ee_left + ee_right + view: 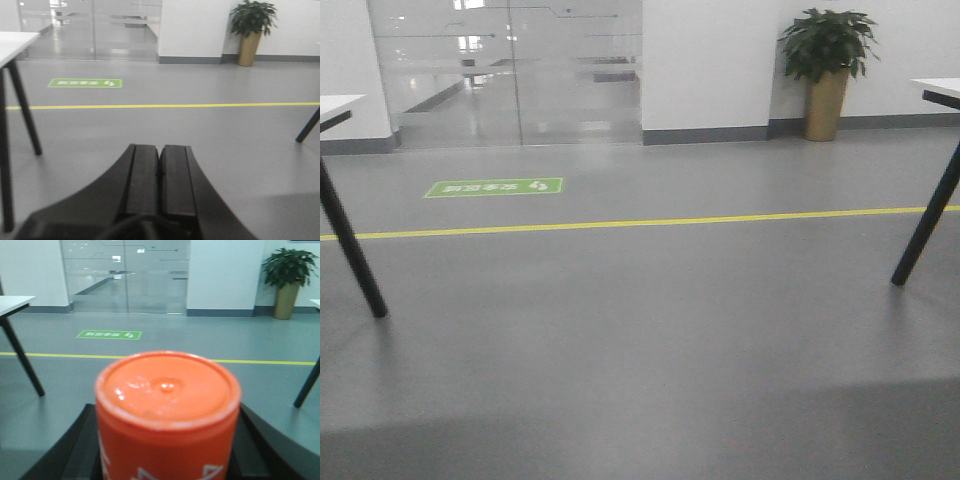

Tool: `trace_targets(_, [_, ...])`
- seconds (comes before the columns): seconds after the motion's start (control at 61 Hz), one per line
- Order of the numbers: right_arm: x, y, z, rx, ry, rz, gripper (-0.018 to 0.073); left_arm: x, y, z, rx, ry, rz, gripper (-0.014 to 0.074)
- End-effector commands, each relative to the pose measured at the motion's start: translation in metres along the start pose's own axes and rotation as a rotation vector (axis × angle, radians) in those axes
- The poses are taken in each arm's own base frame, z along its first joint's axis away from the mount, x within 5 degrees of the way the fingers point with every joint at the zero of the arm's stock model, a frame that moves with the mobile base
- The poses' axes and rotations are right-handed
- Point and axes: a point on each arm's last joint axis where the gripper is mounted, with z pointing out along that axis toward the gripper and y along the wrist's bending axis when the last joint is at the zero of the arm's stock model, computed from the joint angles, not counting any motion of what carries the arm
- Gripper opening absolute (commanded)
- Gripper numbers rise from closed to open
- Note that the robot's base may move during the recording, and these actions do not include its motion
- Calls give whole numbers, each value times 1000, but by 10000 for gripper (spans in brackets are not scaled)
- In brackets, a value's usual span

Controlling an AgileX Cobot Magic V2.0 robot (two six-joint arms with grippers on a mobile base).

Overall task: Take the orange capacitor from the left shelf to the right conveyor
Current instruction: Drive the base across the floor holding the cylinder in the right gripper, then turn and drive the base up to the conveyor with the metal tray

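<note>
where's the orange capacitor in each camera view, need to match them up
Exterior front-facing: not in it.
Left wrist-mounted: not in it; only the shut left gripper at the bottom.
Right wrist-mounted: the orange capacitor fills the lower centre, close up, its flat top showing.
Shared landmark: the green floor sign, left of centre just beyond the yellow line in all three.

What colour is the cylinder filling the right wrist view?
Orange flat-topped cylinder, white side print; best in right wrist view.

Wrist cameras behind left hand and right hand share front's glass doors.
</note>
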Motion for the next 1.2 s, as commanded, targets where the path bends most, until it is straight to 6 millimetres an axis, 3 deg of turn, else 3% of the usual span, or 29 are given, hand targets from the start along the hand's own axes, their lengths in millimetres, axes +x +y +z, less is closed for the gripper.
trace_targets(0.0, [-17,1,-3,3,-117,-4,87,-10,0,-2,-1,-106,-3,-127])
trace_targets(1.18, [-17,1,-3,3,-117,-4,87,-10,0,-2,-1,-106,-3,-127])
